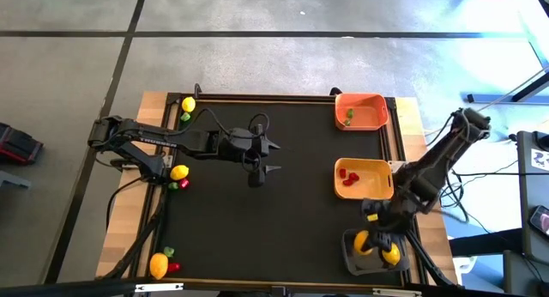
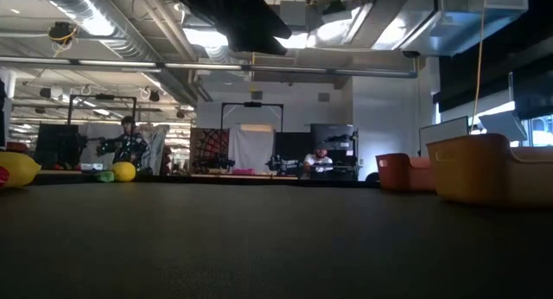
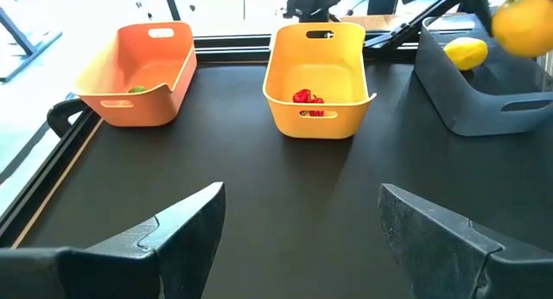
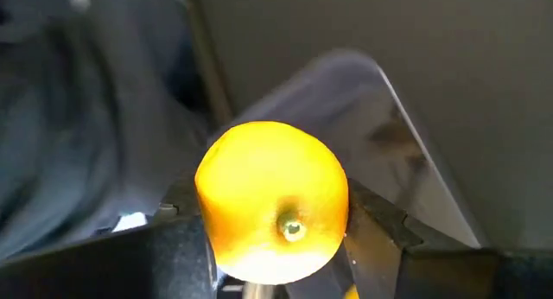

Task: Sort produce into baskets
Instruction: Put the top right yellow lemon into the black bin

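Over the dark basket (image 1: pixel 353 256), right gripper (image 1: pixel 369 243) clamping one lemon (image 4: pixel 272 200), left gripper (image 1: pixel 268 157) wide open, empty.

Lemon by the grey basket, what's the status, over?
Right end effector shut on lemon, above grey basket. Left end effector open, mid-table. Nothing in the way.

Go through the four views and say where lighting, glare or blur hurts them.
High view: glare washes the floor at upper right. Low view: the mat is dark against bright ceiling lights. Left wrist view: a blurred lemon at the corner. Right wrist view: the grey basket smeared behind the held lemon.
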Motion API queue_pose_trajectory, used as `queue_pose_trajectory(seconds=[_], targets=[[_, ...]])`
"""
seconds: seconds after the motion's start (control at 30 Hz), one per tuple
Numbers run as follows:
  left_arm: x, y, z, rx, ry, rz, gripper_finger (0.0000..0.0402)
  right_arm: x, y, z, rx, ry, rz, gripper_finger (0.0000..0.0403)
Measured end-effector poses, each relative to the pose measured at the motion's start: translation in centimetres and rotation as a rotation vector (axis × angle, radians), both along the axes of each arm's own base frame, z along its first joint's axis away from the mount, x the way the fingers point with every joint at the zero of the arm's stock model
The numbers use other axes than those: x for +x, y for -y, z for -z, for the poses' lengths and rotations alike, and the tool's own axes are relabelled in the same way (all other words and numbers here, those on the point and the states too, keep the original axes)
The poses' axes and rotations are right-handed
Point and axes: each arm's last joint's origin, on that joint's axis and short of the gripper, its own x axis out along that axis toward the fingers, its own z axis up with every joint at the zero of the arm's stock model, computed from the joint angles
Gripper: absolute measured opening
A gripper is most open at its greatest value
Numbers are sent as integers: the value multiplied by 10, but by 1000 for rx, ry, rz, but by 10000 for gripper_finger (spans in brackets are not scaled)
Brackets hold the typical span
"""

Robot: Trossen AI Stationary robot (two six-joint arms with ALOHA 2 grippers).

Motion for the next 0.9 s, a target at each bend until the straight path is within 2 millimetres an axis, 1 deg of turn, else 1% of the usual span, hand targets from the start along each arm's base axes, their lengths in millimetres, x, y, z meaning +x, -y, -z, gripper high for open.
queue_pose_trajectory(seconds=[0.2, 0.33, 0.47, 0.7, 0.9], targets=[[0, 0, 0, -3, 1, -2, 299, -10, -16, 25, -134, -157, -17, 131], [0, 0, 0, -4, 1, -3, 299, -13, -18, 42, -262, -241, -28, 131], [0, 0, 0, -5, 1, -3, 299, -15, -19, 53, -357, -309, -38, 131], [0, 0, 0, -4, 1, -3, 299, -20, -18, 57, -404, -363, -51, 131], [0, 0, 0, -4, 1, -2, 299, -20, -22, 56, -334, -399, -78, 138]])
